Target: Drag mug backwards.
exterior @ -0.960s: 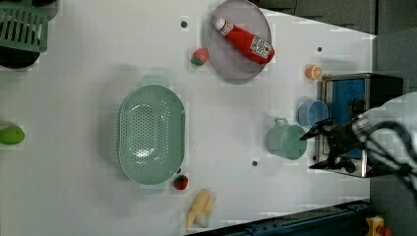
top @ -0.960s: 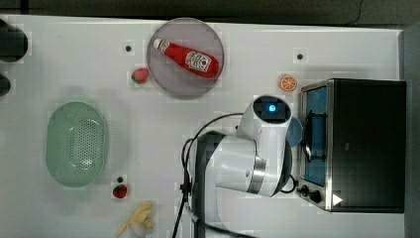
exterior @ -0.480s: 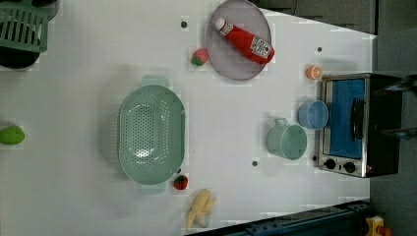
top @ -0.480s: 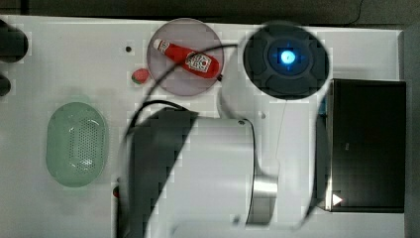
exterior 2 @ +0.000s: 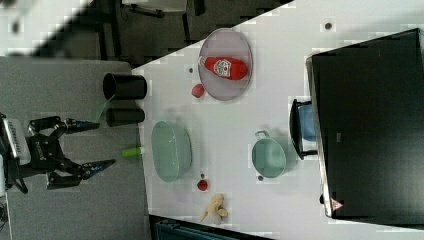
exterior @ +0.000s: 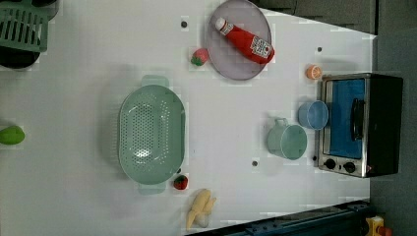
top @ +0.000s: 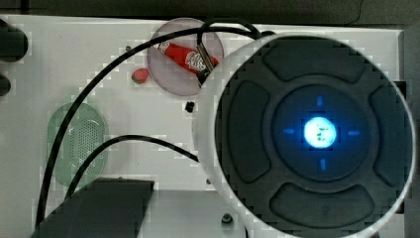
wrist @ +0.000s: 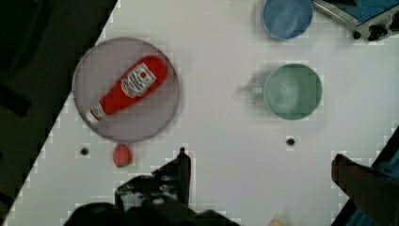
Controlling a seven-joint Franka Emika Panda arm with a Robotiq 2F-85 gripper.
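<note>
Jaws spread wide, gripping nothing, the gripper [exterior 2: 97,144] hangs well clear of the tabletop [exterior: 88,206]. The mug [exterior: 288,141] stands free just beside the blue cup [exterior: 313,114] and toaster oven [exterior: 361,123]; a careless descent may knock either neighbour.

The white table [exterior: 236,123] carries everything here, and the toaster oven [exterior: 361,125] at the left view's right serves as landmark. The teal-green mug [exterior: 287,141] stands upright just left of the oven, handle toward the top. A light-blue cup [exterior: 313,115] sits against the oven's front, just above the mug. 1 orange slice [exterior: 313,72] lies just above the oven. Farther left are a plate [exterior: 237,39] bearing a ketchup bottle [exterior: 245,39], and well left, a pale-green basket [exterior: 151,133].
</note>
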